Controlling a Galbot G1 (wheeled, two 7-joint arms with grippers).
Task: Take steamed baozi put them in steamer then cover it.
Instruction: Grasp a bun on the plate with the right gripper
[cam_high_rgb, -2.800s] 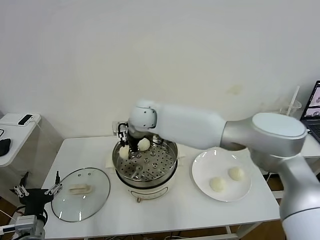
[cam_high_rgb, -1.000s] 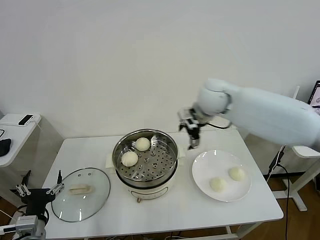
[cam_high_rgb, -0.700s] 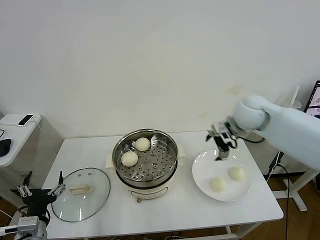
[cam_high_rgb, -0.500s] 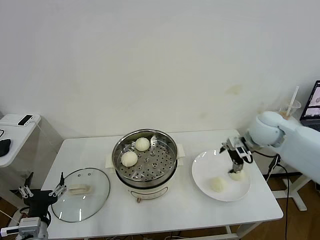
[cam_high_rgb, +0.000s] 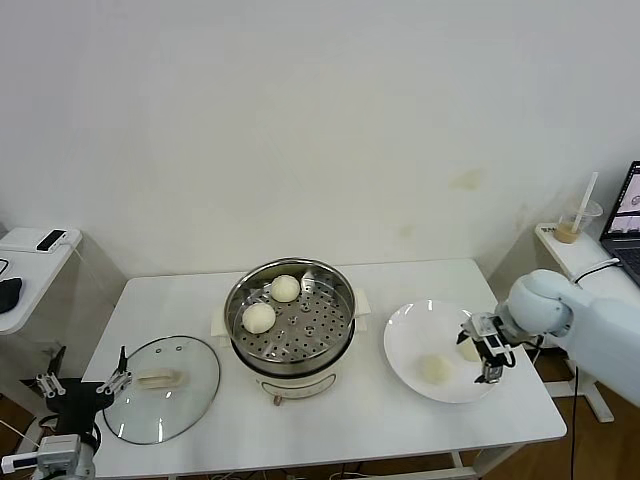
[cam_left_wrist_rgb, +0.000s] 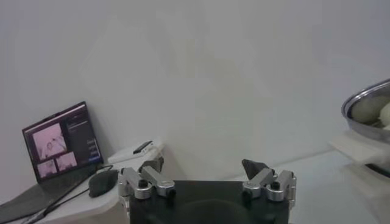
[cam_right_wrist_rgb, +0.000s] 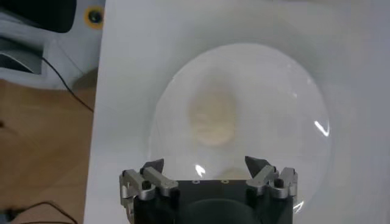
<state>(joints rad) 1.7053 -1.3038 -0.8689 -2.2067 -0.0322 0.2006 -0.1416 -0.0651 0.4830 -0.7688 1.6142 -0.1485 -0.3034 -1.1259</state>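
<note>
White plate (cam_high_rgb: 410, 325) holds two steamed baozi (cam_high_rgb: 434, 368); two more sit in the steamer (cam_high_rgb: 290, 345). Right gripper (cam_high_rgb: 487, 355) hovers over the plate's right side, jaws spread, one bun directly beneath. Left gripper (cam_high_rgb: 80, 385) waits spread beside the cover (cam_high_rgb: 160, 385).

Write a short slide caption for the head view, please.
Open right pincer over the plate beside two baozi; two already in the steamer.

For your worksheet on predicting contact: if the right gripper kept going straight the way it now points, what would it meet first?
Probably a baozi on the white plate: the open right gripper points down at it. Depth is unclear.
</note>
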